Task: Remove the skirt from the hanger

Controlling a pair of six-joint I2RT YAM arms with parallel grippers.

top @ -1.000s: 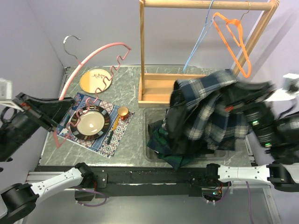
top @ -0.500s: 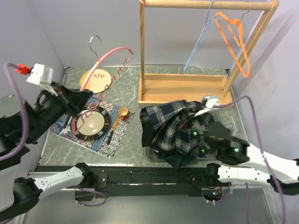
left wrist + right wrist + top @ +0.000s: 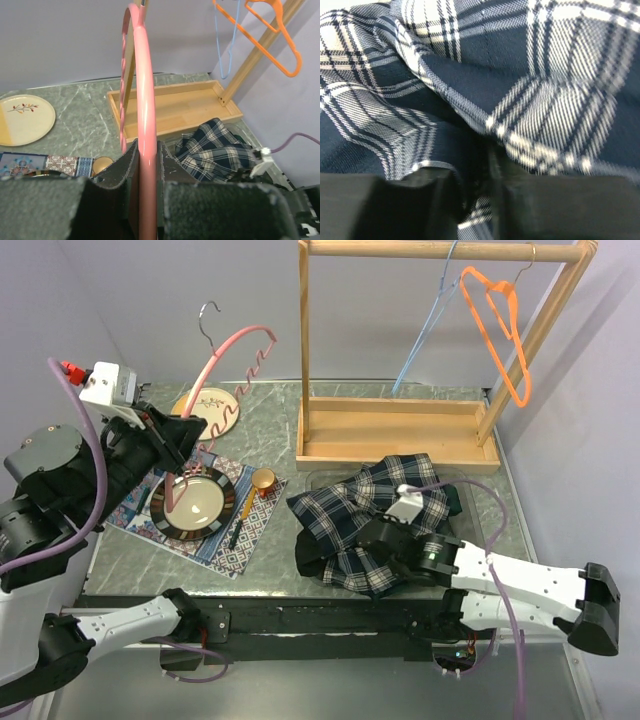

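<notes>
While the left tool (image 3: 148, 162) clamps the pink hanger (image 3: 142, 90), the right tool (image 3: 481, 192) lets go of the skirt (image 3: 350, 508) heaped beneath it

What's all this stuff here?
Pink plastic hanger: 1, pink, aloft at left.
Plaid fabric skirt: 1, navy-white, front right.
Wooden rack: 1, tan, back right.
Orange plastic hanger: 1, orange, on rack.
Thin blue hanger: 1, blue, on rack.
Cream floral plate: 1, cream, back left.
Dark-rimmed plate: 1, black and cream, on mat.
Patterned mat: 1, blue, front left.
Small metal cup: 1, copper, on mat.
Marble table: 1, grey, underneath.
Left pincer: 1, black, grips pink hanger.
Right pincer: 1, black, lets go of skirt.
</notes>
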